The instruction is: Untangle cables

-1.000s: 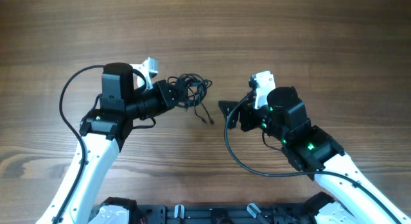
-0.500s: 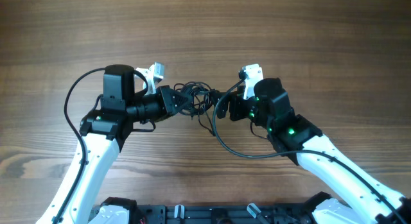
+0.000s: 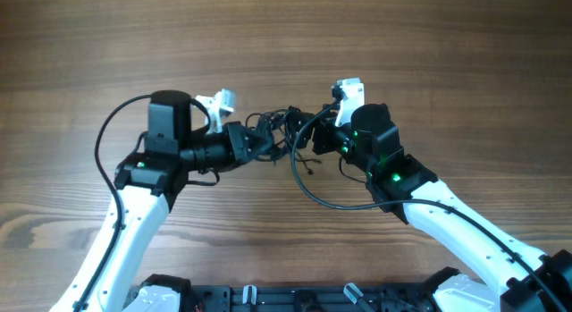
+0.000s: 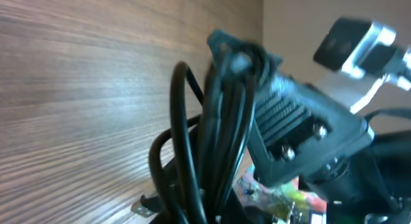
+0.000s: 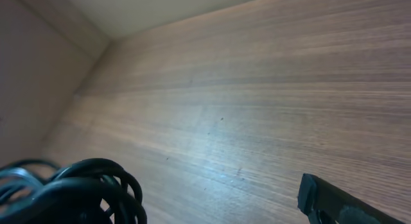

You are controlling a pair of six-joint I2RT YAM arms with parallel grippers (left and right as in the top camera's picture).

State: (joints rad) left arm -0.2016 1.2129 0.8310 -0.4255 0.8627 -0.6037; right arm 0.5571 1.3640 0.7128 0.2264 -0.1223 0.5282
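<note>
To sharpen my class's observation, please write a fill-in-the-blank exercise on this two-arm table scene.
1. The thin cables bunched between the two arms are ____ in colour.
2. The left claw is ____ on the cables.
3. The right claw, close beside the bundle, holds nothing and is wide ____.
4. The arms work over a ____ table.

Missing words: black; shut; open; wooden

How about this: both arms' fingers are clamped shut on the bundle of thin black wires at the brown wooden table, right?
No. Only the left arm's fingers are clamped shut on the bundle of thin black wires at the brown wooden table. The right arm's fingers stand open; the right wrist view shows one finger well apart from the wires.
</note>
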